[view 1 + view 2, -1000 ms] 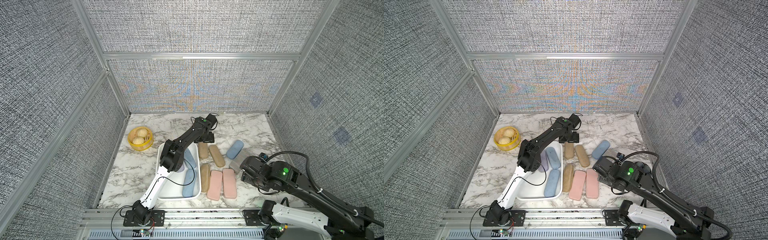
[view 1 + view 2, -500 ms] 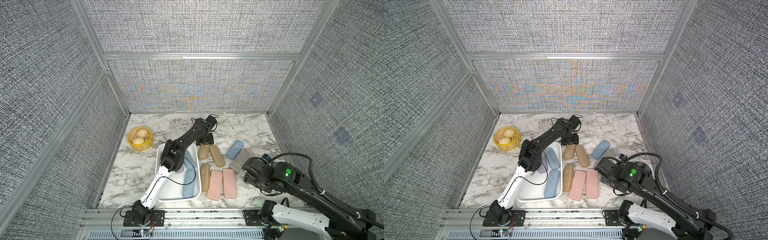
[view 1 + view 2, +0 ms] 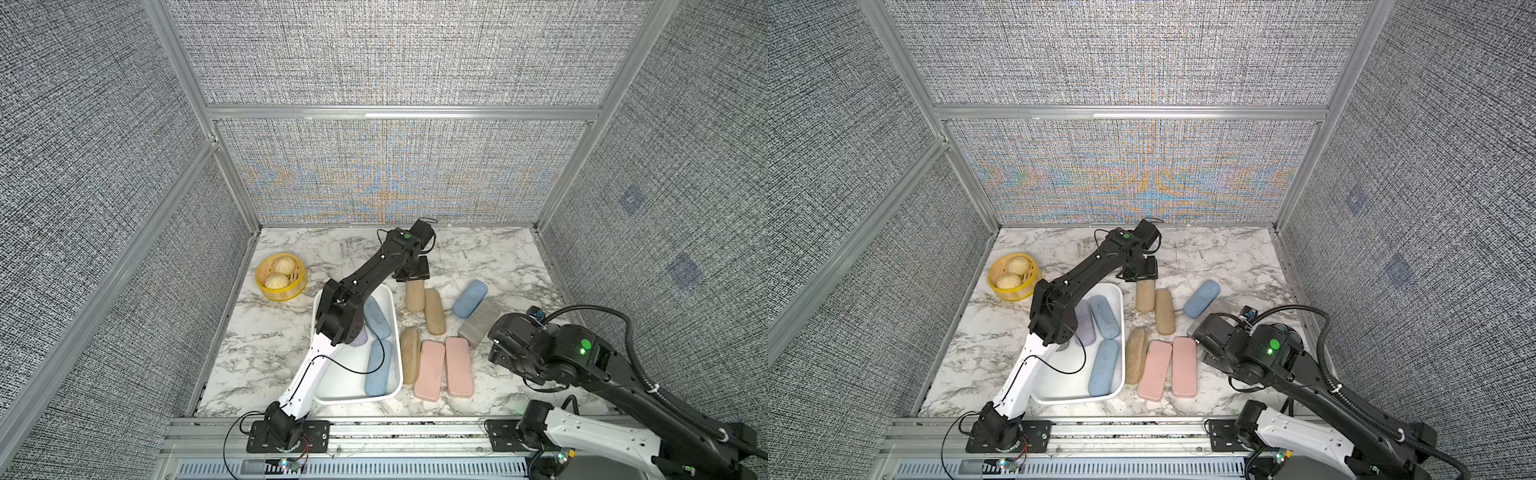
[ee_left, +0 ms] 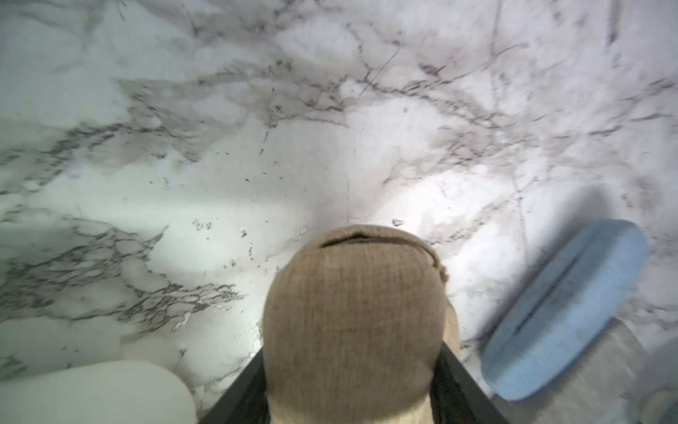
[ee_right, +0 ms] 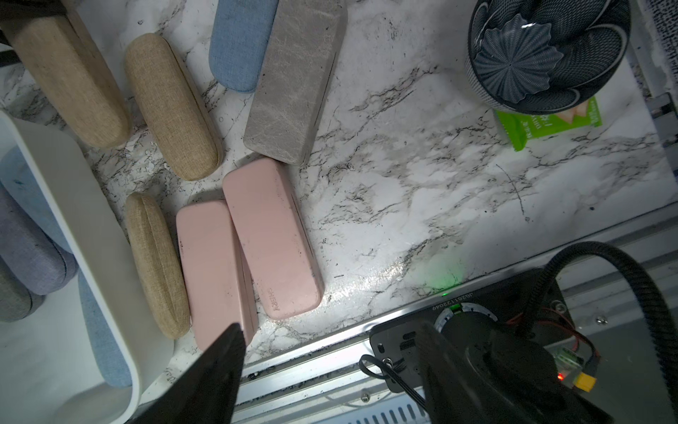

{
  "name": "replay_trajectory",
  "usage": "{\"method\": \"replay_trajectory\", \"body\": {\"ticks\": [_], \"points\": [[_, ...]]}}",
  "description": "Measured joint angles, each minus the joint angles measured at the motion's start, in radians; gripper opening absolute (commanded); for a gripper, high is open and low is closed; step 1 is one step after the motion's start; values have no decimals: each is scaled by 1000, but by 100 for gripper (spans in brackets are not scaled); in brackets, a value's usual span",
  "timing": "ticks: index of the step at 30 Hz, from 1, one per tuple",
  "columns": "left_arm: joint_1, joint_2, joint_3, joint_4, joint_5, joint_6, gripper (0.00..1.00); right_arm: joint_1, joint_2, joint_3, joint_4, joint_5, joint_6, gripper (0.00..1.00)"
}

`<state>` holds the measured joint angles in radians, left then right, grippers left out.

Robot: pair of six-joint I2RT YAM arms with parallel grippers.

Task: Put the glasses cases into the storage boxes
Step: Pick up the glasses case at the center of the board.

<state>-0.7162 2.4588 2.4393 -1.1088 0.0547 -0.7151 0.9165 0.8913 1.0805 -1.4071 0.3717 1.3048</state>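
Note:
At the back of the table my left gripper [image 3: 411, 273] [image 4: 352, 389] is shut on the far end of a tan glasses case [image 3: 414, 296] [image 4: 352, 323]. That case lies beside a second tan case [image 3: 434, 311]. The white storage box [image 3: 357, 401] holds two blue cases [image 3: 377, 318], a lilac one [image 3: 1084, 324] and a grey one. On the marble lie a third tan case [image 3: 410, 353], two pink cases [image 3: 429, 370], a blue case [image 3: 469, 293] and a grey blocky case [image 3: 478, 324]. My right gripper [image 5: 330, 370] hangs open and empty above the table's front edge, near the pink cases [image 5: 271, 238].
A yellow basket of buns [image 3: 280, 276] stands at the back left. A dark blue bowl [image 5: 546, 55] sits on a green packet [image 5: 546, 124] at the right, under my right arm. A metal rail [image 3: 415, 428] runs along the front edge.
My left gripper's jaws have closed on the end of the tan case. My right arm has hardly moved.

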Motion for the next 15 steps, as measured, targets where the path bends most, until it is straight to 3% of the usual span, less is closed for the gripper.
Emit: {"method": "replay_trajectory", "body": {"ticks": [6, 15], "points": [[-12, -262, -190, 57, 24, -4, 54, 0, 3, 31, -1, 15, -17, 75], [-13, -826, -788, 103, 9, -19, 54, 0, 45, 44, 40, 17, -72, 75]]}}
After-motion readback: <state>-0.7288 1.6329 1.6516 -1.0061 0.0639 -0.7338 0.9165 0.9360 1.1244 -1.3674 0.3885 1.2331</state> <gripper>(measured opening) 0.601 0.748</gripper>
